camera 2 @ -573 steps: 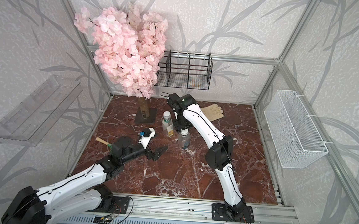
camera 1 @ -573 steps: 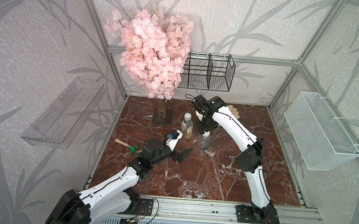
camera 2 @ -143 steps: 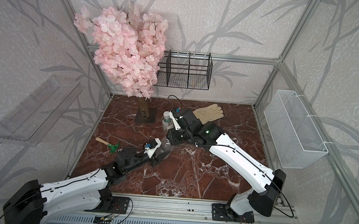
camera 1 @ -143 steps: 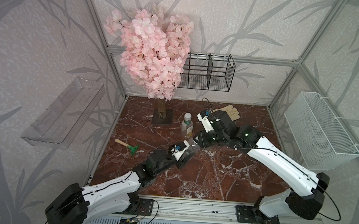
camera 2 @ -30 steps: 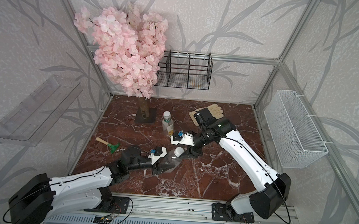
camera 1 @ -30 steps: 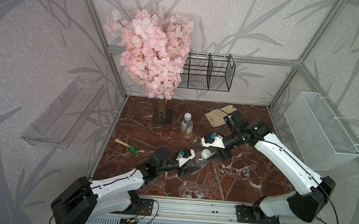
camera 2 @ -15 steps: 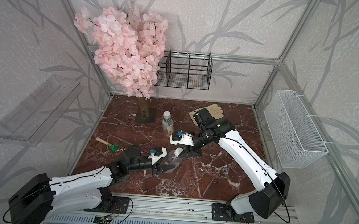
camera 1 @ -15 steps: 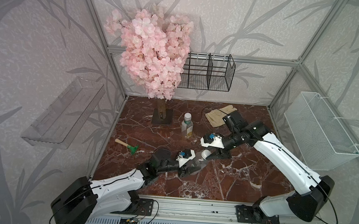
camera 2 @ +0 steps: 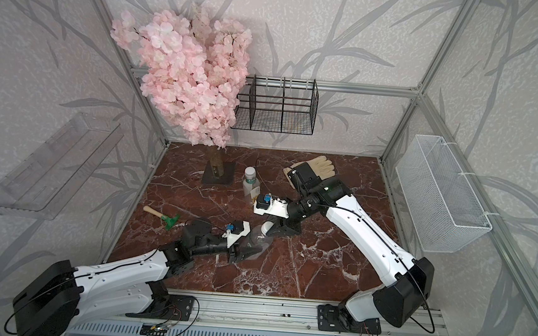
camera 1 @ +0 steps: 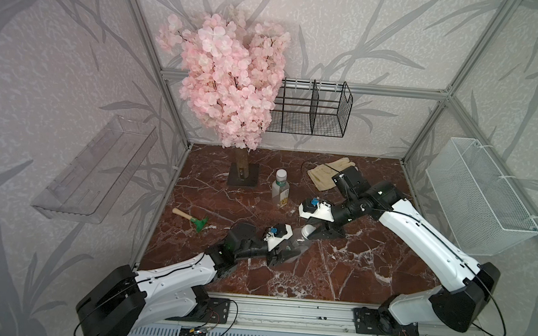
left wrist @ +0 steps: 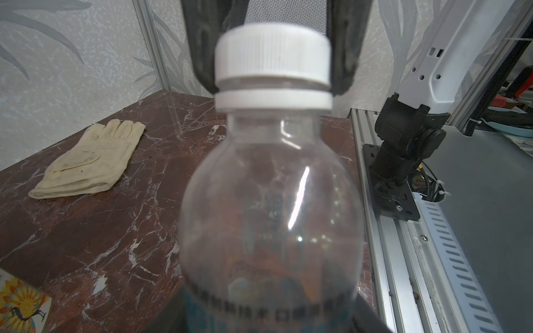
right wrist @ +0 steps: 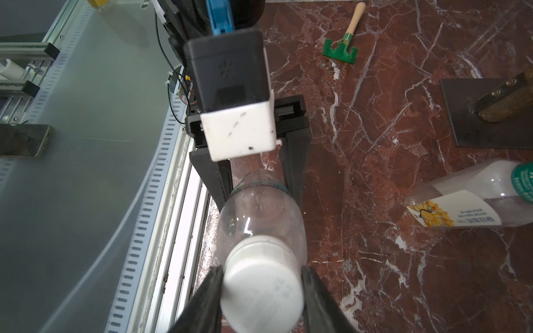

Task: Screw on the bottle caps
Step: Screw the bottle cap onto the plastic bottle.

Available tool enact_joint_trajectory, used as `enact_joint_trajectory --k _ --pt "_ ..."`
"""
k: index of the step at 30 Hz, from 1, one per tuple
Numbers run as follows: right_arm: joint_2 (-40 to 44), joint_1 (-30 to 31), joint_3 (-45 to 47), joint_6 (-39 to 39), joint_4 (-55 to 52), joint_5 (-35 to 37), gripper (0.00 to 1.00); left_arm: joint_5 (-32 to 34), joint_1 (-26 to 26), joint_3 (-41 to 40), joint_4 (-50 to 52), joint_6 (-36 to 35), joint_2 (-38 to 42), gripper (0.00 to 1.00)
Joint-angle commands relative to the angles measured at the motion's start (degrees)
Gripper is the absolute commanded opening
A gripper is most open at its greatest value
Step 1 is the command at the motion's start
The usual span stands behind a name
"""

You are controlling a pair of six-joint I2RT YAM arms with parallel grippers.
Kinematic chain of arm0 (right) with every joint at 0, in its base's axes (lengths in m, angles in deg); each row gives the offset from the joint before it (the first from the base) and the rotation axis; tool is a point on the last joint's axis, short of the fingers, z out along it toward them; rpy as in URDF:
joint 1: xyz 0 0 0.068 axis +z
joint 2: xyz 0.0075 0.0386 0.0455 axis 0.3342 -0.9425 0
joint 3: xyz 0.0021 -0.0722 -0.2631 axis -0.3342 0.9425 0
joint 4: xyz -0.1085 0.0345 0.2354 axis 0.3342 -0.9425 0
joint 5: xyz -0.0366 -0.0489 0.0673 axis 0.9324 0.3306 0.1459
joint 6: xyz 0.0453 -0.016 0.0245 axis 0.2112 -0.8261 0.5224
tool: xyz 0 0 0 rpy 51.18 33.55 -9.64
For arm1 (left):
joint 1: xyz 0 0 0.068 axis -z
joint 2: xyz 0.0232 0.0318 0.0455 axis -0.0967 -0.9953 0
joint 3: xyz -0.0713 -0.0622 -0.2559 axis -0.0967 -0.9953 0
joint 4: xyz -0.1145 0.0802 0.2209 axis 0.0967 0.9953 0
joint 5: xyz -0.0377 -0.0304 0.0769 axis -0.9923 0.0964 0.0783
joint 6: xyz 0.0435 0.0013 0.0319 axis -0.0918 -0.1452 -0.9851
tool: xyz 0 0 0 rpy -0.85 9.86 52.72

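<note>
Over marble table (camera 1: 367, 275): left end effector (right wrist: 259, 188) grips round bottle (left wrist: 271, 201); right end effector (right wrist: 262, 278) clamps white cap (left wrist: 272, 54).

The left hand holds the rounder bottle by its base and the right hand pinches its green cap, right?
No: the cap is white, not green, as the right wrist view shows. The left hand holds the rounder bottle by its base and the right hand pinches that cap.

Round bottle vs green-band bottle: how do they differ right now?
Round bottle is held tilted in the left gripper; green-band bottle stands upright, untouched. Round bottle's cap is clamped by the right gripper; green-band bottle's cap is free. Both are clear with white caps.
</note>
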Motion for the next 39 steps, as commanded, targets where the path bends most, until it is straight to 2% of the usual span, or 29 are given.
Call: enact_joint_trajectory --k 1,10,17,21,39 --pt "0.56 1.15 1.03 7.42 3.17 1.79 0.09 2.94 -0.08 1.58 -1.90 -0.45 1.58 0.56" --pt "1.33 3.36 1.49 17.60 5.74 9.01 0.00 8.08 -0.08 1.34 -1.65 -1.16 4.00 0.56" --pt "2.03 4.57 1.00 28.97 8.61 13.20 0.00 12.31 -0.07 1.17 -0.91 -2.41 6.03 0.56" --pt "1.91 6.41 -0.74 36.25 8.54 19.50 0.00 14.94 -0.08 1.24 -0.59 -2.94 6.81 0.56" --pt "-8.41 13.80 -14.07 63.99 -4.94 32.78 0.00 26.35 -0.01 1.59 0.32 -4.81 9.62 0.56"
